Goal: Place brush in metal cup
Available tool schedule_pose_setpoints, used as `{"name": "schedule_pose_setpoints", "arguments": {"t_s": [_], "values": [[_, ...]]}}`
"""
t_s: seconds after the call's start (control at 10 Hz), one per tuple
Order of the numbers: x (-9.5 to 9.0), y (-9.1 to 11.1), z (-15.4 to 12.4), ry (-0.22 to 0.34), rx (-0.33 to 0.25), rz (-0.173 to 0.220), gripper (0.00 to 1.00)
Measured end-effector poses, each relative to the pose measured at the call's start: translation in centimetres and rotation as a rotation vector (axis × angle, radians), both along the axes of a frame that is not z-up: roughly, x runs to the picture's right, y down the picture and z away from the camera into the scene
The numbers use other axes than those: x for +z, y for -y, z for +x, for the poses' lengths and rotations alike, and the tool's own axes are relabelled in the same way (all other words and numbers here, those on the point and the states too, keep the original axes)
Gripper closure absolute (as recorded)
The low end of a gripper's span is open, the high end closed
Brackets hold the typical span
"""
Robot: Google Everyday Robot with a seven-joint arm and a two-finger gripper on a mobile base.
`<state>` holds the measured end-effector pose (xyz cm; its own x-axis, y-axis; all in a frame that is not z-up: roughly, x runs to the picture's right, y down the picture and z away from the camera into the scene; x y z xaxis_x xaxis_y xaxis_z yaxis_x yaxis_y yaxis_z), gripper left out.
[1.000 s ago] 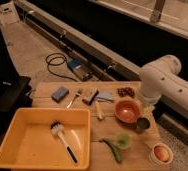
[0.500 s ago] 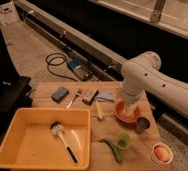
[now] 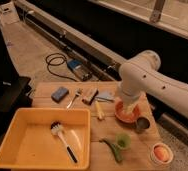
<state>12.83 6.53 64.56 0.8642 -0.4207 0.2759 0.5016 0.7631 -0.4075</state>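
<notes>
The brush [image 3: 62,138] lies in the yellow tub [image 3: 42,113] at the front left, white bristle head toward the back, dark handle pointing to the front right. The metal cup [image 3: 143,124] stands upright on the wooden table, just right of the orange bowl [image 3: 126,114]. My gripper [image 3: 129,104] hangs from the white arm directly over the orange bowl, left of the metal cup and far right of the brush. It holds nothing that I can see.
A blue sponge [image 3: 60,93], a fork [image 3: 73,97], a brown wooden block [image 3: 90,96] and a grey-blue item [image 3: 106,96] lie along the table's back. A small green cup [image 3: 123,140] and a little bowl [image 3: 160,153] stand at the front right.
The arm has swung left from the table's right edge and now hangs over the orange bowl. The brush and the metal cup have not moved.
</notes>
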Motion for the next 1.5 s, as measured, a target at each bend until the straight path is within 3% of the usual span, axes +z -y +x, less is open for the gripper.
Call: {"name": "schedule_pose_setpoints", "arguments": {"t_s": [0.4,0.6,0.8,1.0,1.4,1.5], "values": [[-0.4,0.5,-9.0,0.145,-0.214,0.039,0.35],[-0.2,-0.1,-14.2,0.253,-0.338,0.042,0.35],[0.4,-2.2,-19.6,0.412,-0.484,0.016,0.35],[0.6,-4.1,-22.0,0.500,-0.569,-0.015,0.35],[0.5,-4.3,-22.2,0.514,-0.587,-0.019,0.35],[0.6,-4.2,-22.7,0.525,-0.630,-0.027,0.35]]}}
